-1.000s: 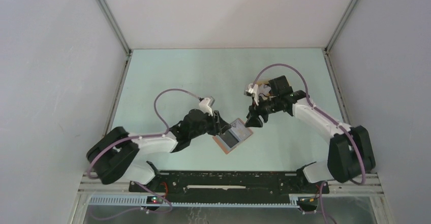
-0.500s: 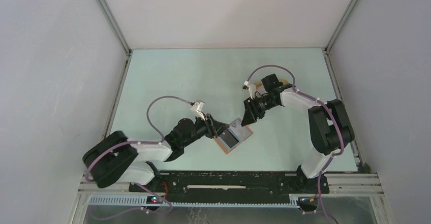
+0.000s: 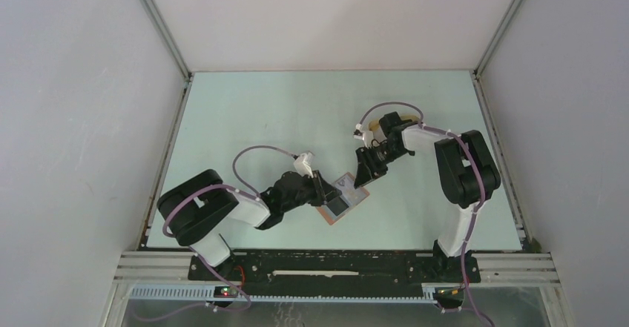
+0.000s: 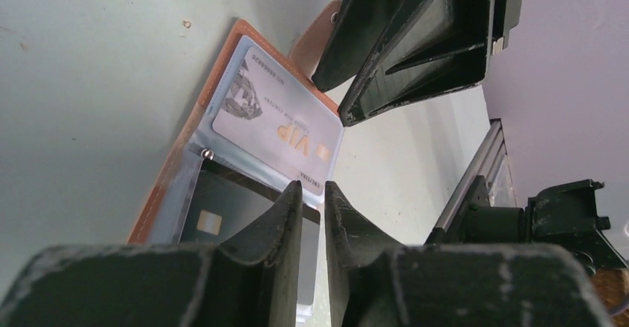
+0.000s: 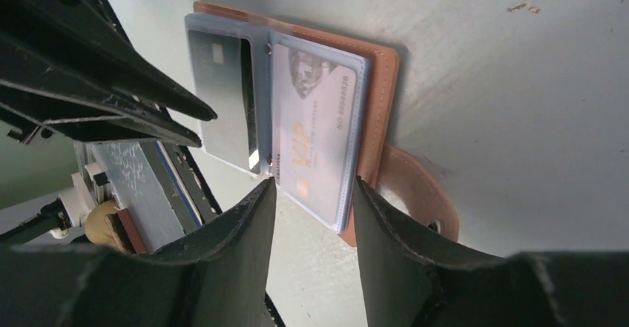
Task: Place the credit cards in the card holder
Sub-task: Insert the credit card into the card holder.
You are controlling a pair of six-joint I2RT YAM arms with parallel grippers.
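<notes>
The card holder point(image 3: 343, 198) lies open on the table, brown leather point(image 5: 382, 112) outside and clear sleeves inside. One sleeve holds a pale credit card point(image 4: 274, 119) marked VIP. The other holds a dark credit card point(image 4: 222, 219) with a gold chip. My left gripper point(image 4: 312, 187) sits low over the dark card's edge, its fingers a narrow slit apart with nothing pinched. My right gripper point(image 5: 315, 187) is open, and its tips straddle the end of the pale card's point(image 5: 315, 112) sleeve from the other side. In the top view the left gripper point(image 3: 324, 191) and right gripper point(image 3: 363, 177) face each other across the holder.
The holder's strap with a snap point(image 5: 415, 186) sticks out toward my right gripper. A tan tray point(image 3: 382, 123) lies behind the right arm. Grey walls enclose the table on three sides, and a metal rail point(image 3: 334, 264) runs along the near edge.
The left gripper's fingers have narrowed to a slit and the left arm has folded in closer. The right arm's elbow has swung inward, and its gripper has edged down onto the holder.
</notes>
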